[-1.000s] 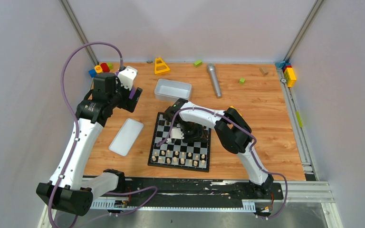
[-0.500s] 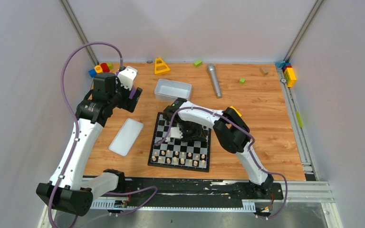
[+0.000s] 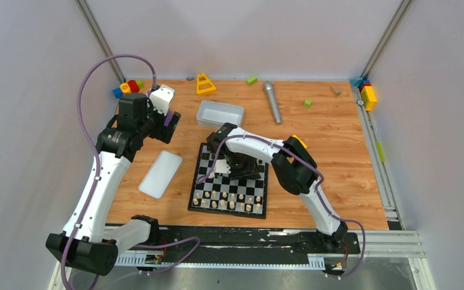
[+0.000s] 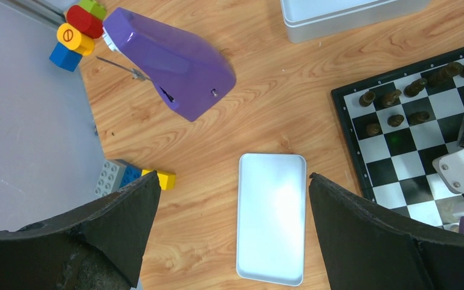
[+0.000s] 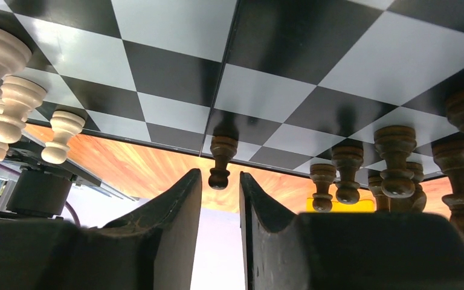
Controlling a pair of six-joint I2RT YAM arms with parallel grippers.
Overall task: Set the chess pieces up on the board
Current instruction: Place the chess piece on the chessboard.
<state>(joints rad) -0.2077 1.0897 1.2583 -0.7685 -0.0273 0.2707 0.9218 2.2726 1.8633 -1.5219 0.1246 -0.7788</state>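
On board (image 5: 278, 90) (wrist view only), right jaws narrowly apart flanking loose pawn (image 5: 220, 162); left jaws wide, empty.

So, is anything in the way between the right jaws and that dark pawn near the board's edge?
Nothing visible. The dark pawn stands upright between the right gripper jaws, with a slight gap on each side. The other dark pieces stand off to one side, clear of it.
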